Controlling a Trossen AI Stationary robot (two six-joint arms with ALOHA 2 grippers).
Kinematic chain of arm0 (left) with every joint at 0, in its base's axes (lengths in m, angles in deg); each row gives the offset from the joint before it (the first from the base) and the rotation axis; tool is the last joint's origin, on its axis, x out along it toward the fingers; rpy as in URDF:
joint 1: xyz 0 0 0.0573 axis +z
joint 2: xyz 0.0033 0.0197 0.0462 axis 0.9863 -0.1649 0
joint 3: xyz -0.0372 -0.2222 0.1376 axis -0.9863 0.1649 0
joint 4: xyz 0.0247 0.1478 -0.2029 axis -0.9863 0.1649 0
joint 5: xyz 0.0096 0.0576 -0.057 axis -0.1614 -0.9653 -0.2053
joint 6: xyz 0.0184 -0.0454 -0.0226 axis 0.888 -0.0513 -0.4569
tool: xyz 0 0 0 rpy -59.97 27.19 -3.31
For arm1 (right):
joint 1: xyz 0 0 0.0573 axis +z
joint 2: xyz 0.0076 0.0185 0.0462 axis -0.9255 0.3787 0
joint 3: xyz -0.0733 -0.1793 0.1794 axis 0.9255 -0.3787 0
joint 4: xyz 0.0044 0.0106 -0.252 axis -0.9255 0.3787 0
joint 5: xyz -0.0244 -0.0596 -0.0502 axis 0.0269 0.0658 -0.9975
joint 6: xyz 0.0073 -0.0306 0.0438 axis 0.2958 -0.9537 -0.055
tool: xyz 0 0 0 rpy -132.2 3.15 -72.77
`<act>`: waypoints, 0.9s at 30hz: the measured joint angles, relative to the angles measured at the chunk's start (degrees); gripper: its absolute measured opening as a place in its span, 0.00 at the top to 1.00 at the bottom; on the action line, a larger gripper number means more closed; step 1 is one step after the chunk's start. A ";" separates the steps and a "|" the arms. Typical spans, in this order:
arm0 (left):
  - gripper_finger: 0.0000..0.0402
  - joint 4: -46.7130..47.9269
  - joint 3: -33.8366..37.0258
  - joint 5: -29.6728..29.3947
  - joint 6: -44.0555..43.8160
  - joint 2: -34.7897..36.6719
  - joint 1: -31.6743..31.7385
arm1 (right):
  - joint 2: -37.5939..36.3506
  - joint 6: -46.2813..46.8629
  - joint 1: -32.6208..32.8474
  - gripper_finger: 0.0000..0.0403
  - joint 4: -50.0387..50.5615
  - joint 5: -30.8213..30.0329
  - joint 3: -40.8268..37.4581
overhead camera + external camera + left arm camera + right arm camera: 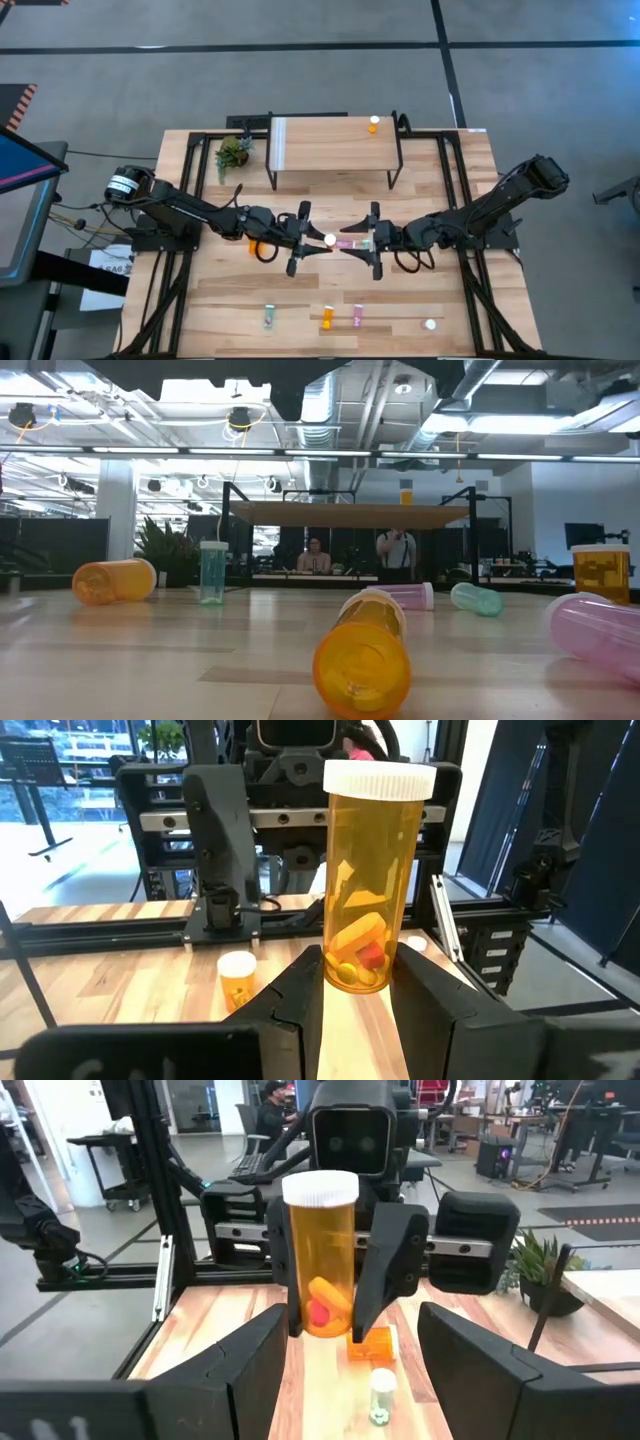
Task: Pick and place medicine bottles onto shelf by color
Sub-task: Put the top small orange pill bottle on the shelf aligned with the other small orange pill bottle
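Large orange bottle [366,885] upright, clamped in left gripper [358,988]

I log one orange bottle [365,880] with white cap, holding yellow and red pills. Shelf [330,142]: light wood, white strip, black legs. I note a green plant [233,153].

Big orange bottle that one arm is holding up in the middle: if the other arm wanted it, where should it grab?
The left gripper clamps the big orange bottle low on its body, so the free part is the upper body, just under the white cap. The bottle stands upright, and the open right gripper faces it. It would probably do best coming in level from its own side.
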 joint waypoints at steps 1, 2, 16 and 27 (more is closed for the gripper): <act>0.80 0.21 0.00 0.04 0.00 0.00 0.00 | 0.00 0.01 0.02 0.38 -0.31 0.00 0.00; 0.80 0.42 0.00 0.10 -0.02 0.00 0.00 | 0.00 0.02 0.02 0.38 -0.72 0.00 0.00; 0.80 1.10 0.00 0.03 -2.49 -0.02 0.00 | -0.02 -3.85 -1.47 0.38 -7.86 0.31 0.04; 0.80 1.25 0.00 -0.08 -3.45 -0.04 0.00 | 1.64 -4.83 -1.57 0.38 -12.05 0.33 -0.01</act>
